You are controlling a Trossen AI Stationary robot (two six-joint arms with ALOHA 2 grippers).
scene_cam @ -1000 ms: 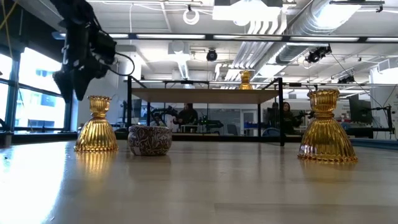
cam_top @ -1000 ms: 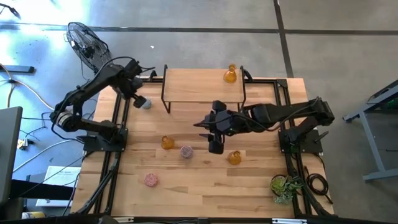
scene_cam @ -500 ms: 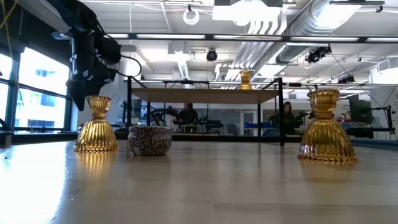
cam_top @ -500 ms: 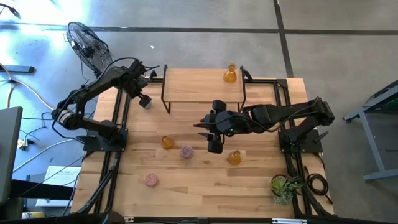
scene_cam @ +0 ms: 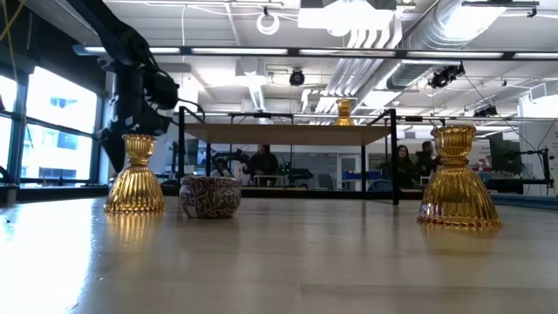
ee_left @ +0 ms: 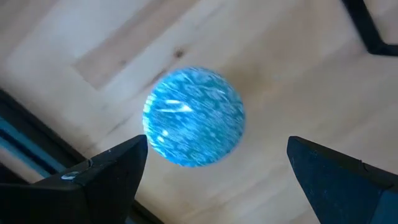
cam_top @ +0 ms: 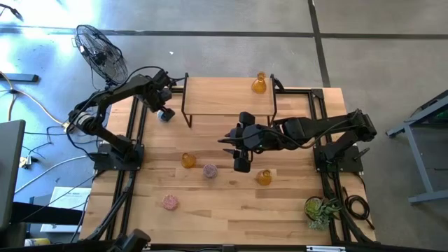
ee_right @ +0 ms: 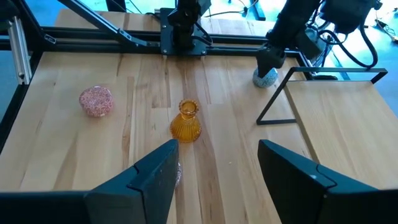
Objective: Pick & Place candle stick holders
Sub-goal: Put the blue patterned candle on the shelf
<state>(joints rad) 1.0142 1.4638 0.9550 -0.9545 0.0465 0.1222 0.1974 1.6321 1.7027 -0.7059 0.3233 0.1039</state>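
High view: left hand (cam_top: 165,112) upper left of frame, over squat round pale blue glass holder (cam_top: 166,115) on wooden table (cam_top: 231,203), beside black-framed wooden shelf (cam_top: 224,98). Right hand (cam_top: 241,166) mid-frame, empty.

Low view: ribbed amber flask-shaped glass holder (scene_cam: 134,177) left, another (scene_cam: 457,180) right.

Left wrist view: fingers (ee_left: 112,171) spread wide, straddling blue holder, not touching. Risk: off-centre closing could nudge or roll it, slick glass slipping.

Right wrist view: jaws half-open, nothing between.
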